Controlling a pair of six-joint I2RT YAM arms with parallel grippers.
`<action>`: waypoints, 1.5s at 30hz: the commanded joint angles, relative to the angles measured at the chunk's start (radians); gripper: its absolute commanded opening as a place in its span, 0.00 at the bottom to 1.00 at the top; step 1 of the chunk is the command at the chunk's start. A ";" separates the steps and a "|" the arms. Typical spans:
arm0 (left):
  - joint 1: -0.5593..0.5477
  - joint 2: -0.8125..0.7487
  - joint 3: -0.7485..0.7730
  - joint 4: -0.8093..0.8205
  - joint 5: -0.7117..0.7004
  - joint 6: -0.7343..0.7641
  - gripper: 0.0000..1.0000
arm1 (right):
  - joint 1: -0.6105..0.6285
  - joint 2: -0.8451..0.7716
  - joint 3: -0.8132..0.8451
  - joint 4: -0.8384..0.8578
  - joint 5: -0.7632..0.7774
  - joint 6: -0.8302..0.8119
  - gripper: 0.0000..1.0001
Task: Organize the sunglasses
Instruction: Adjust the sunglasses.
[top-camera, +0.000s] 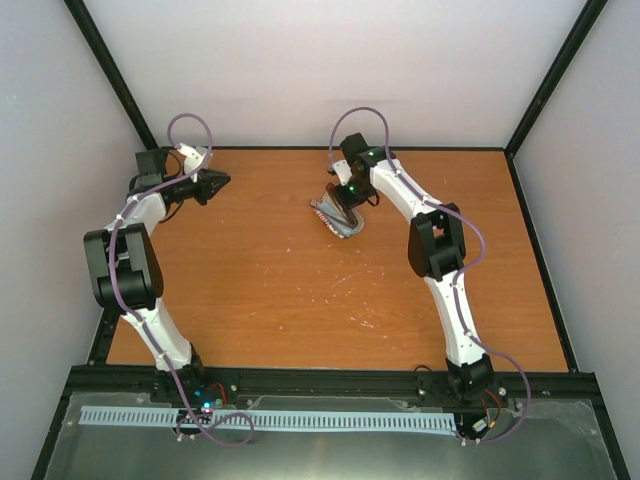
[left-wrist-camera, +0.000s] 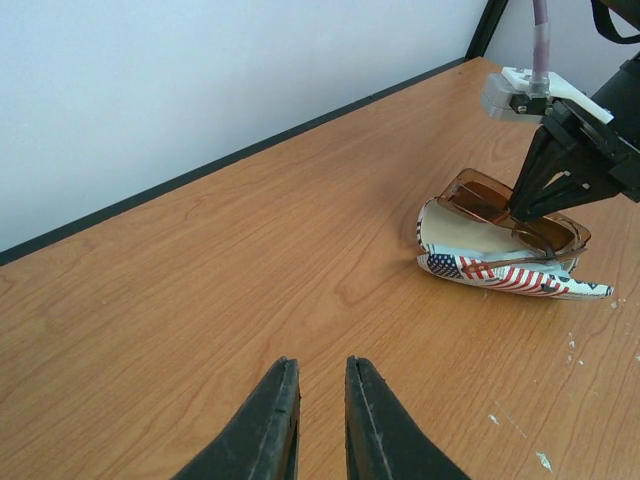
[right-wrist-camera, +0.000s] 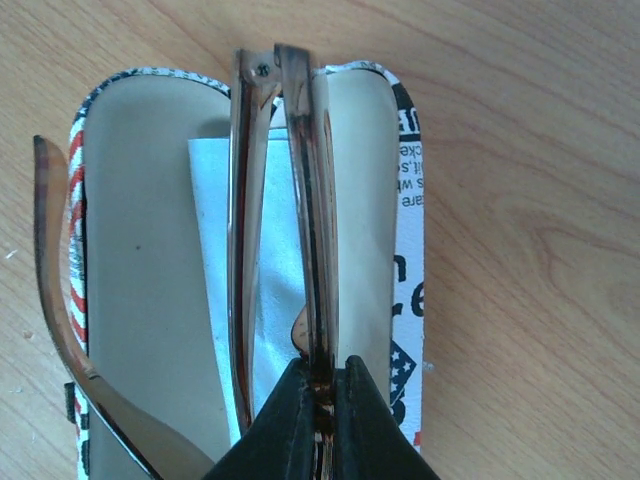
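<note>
Pinching the sunglasses by the frame, the closed right fingers hold them over the open case, long axis running along its length, one temple splayed left, while the left fingers, slightly parted and empty, sit well apart.

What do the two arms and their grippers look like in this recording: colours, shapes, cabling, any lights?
The left arm and right arm have white links with bulky black joint housings. A lilac cable loops along each. Small green lights glow near the right wrist. The left gripper and right gripper each have two black fingers tapering to narrow tips.
</note>
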 joint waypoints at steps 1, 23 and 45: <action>0.009 -0.002 0.033 -0.003 0.020 0.025 0.16 | 0.001 0.013 -0.007 0.000 0.034 0.021 0.03; 0.009 0.005 0.049 -0.033 0.034 0.021 0.17 | -0.038 -0.123 -0.109 0.158 -0.131 0.088 0.03; -0.331 -0.276 0.021 -0.213 0.443 0.116 0.01 | -0.075 -0.246 -0.137 0.237 -0.700 0.098 0.03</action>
